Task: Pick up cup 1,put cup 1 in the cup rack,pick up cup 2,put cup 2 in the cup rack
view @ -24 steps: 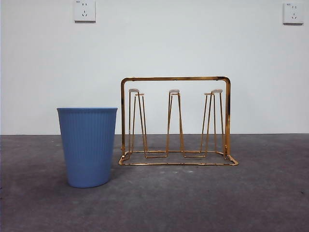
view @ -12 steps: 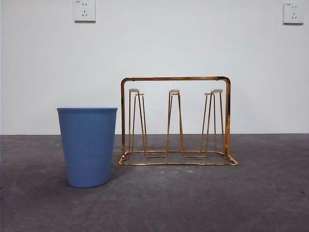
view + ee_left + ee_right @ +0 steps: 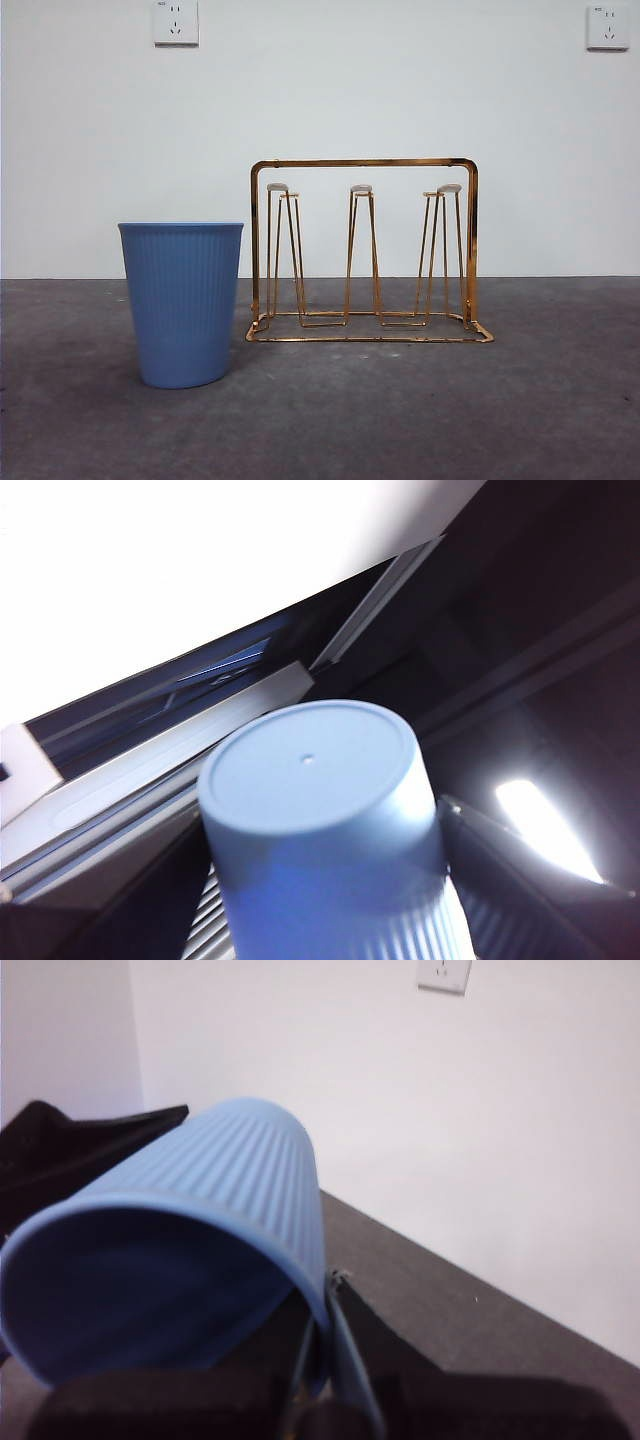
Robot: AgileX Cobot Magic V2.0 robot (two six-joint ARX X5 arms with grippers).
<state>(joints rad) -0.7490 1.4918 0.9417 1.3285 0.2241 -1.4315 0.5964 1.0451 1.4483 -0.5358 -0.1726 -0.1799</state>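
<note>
Blue ribbed plastic fills both wrist views: the left gripper [image 3: 330, 920] has its jaws clamped on the sides of a cup [image 3: 320, 810] seen base-first, and the right gripper [image 3: 320, 1360] pinches the rim of the same cup [image 3: 190, 1270], handing it over to the left. That cup doesn't show in the front view, where a second blue cup [image 3: 182, 303] stands on the table [image 3: 400, 420] just beside the gold wire cup rack [image 3: 365, 250], pegs bare.

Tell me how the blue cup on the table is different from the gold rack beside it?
The blue cup has solid ribbed walls; the cup rack is thin gold wire you can see through. The cup rack is taller and wider than the blue cup. The blue cup stands nearer the camera than the cup rack. Both stand upright on the dark table.
</note>
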